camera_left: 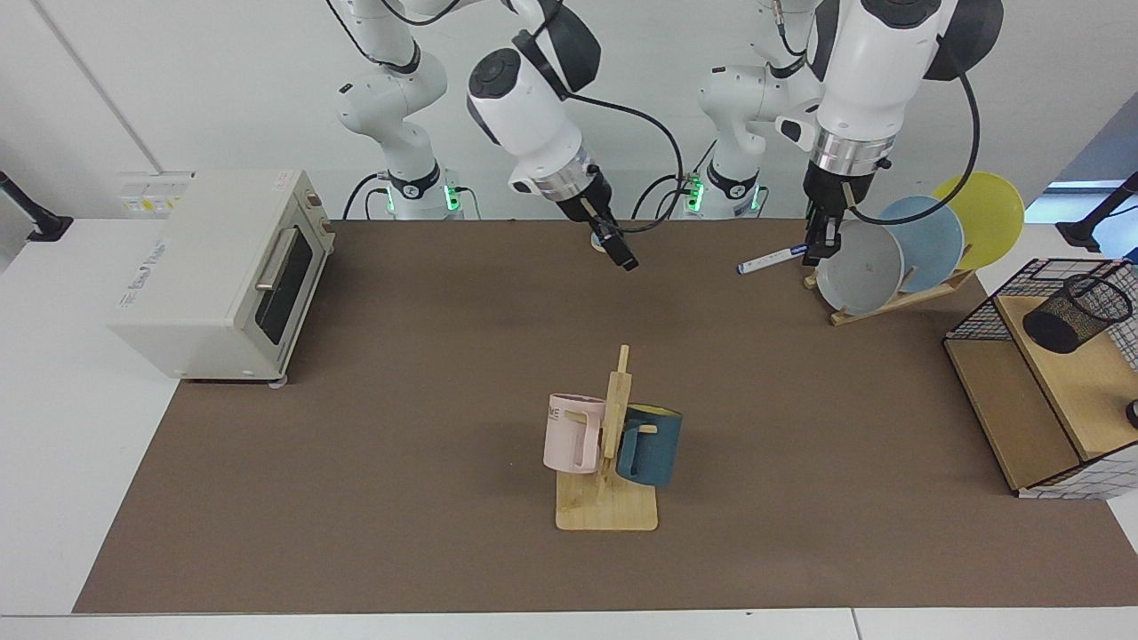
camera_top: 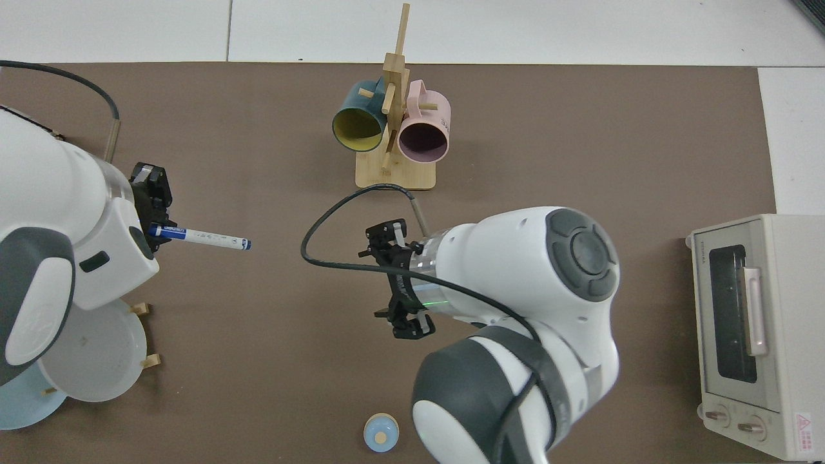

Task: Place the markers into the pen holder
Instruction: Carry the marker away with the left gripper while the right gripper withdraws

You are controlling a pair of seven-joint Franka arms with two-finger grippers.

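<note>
The marker [camera_left: 770,259] is a slim white pen with blue print, held almost level above the mat. My left gripper [camera_left: 816,249] is shut on its blue end, just in front of the grey plate. In the top view the marker [camera_top: 206,238] sticks out free from the left gripper [camera_top: 155,229]. My right gripper [camera_left: 621,255] hangs open and holds nothing, well apart from the marker, near the mat's far edge. The pen holder [camera_left: 1076,313], a small black mesh cup, stands upright on a wooden shelf at the view's right edge.
A rack of grey, blue and yellow plates [camera_left: 920,238] stands right behind the left gripper. The black wire basket [camera_left: 978,313] surrounds the shelf. A mug rack [camera_left: 609,453] stands mid-mat, a toaster oven [camera_left: 222,271] on the other side, a small blue knob [camera_top: 380,432] below the right arm.
</note>
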